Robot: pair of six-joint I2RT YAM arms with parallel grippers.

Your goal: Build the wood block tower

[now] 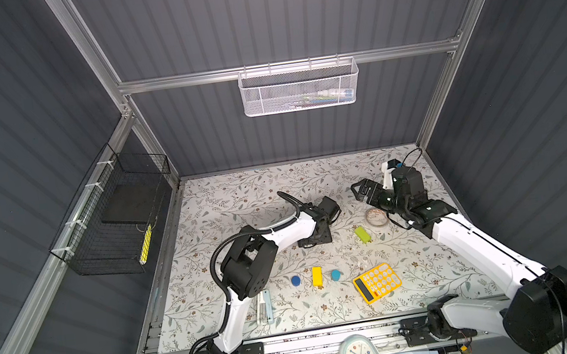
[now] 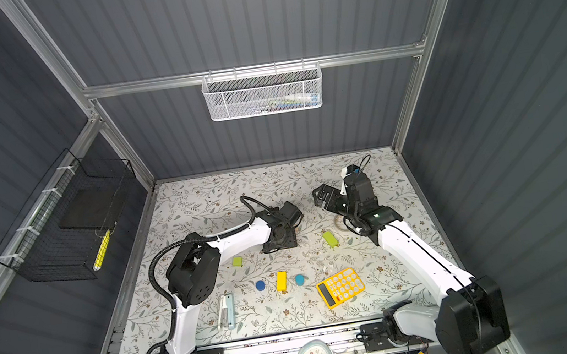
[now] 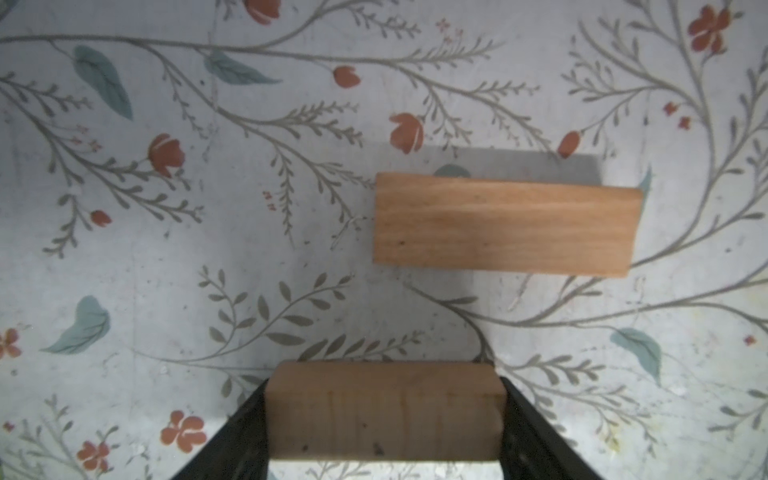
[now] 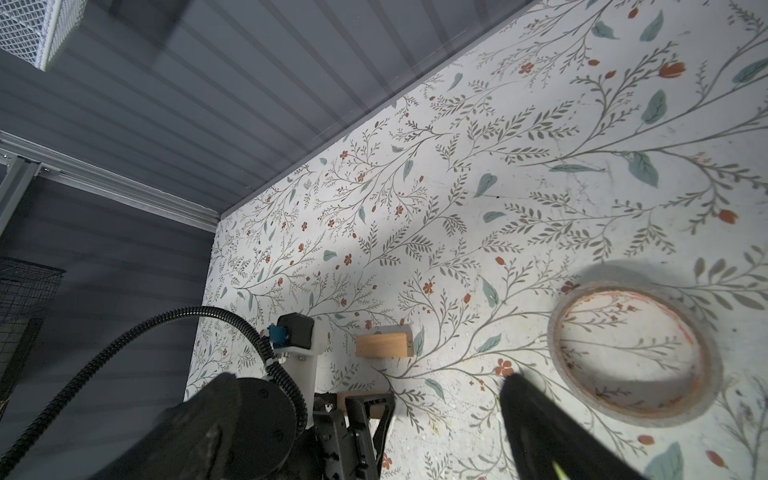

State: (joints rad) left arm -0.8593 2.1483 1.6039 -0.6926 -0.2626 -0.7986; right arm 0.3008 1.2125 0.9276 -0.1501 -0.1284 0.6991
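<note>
Wood bar [image 3: 384, 415] sits pinched in the left gripper [image 3: 384, 392], mid table. A second bar [image 3: 505, 226] lies flat just beside, pointing the same way. Right gripper [image 1: 361, 192] hangs spread wide near the tape [image 1: 376, 217].

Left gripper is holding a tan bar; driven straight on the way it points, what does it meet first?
Probably the floral mat: the left gripper points down, so its held tan bar should touch bare mat first, clear of the second tan bar lying alongside. Remaining height is unclear.
</note>
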